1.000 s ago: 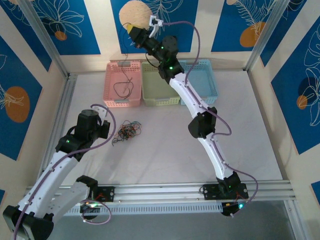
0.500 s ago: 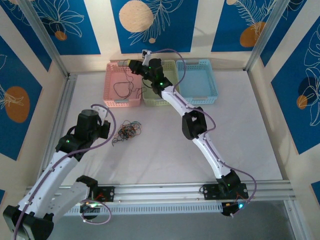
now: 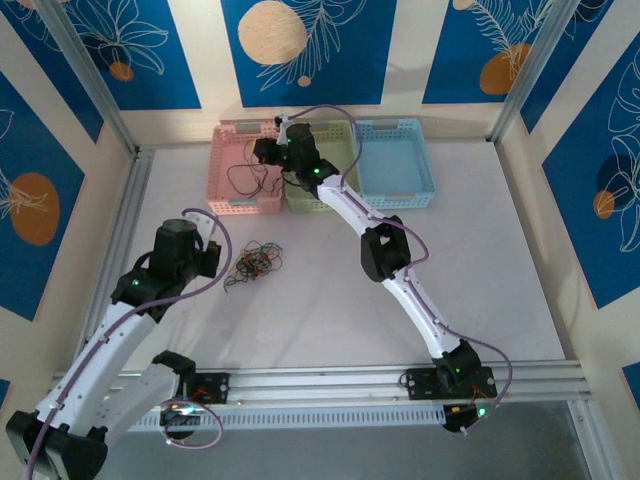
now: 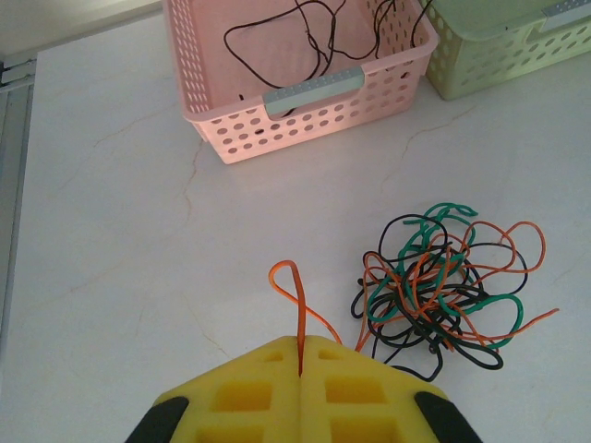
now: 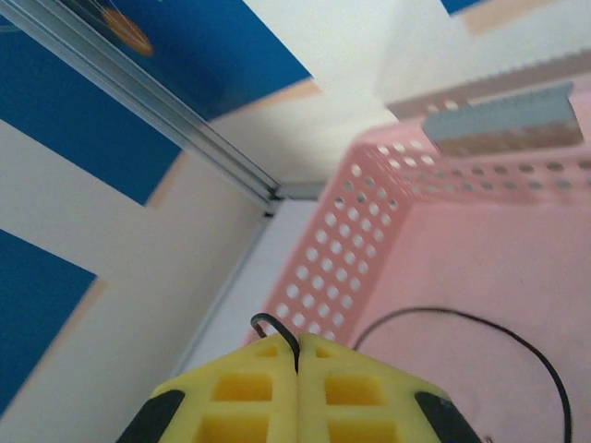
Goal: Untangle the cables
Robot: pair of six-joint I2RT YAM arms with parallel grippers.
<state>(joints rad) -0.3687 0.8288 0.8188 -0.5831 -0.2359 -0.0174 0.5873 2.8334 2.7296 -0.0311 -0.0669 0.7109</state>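
Top external view: white veined worktop (image 3: 320, 320), aluminium frame (image 3: 88, 85), cream walls with blue leaf-print panels (image 3: 130, 50). Cable tangle (image 3: 253, 265), black, green and orange, at 9 o'clock of worktop centre. Pink basket (image 3: 218, 170), green basket (image 3: 298, 195) and blue basket (image 3: 425, 165) in row at 12 o'clock edge. Left tool (image 4: 302, 343) closed on orange cable (image 4: 301, 318), tangle at its 2 o'clock. Right tool (image 5: 297, 355) over pink basket, pinching black cable (image 5: 277, 325).

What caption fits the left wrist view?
Left gripper pinches an orange wire beside the tangle; black wire in the pink basket.
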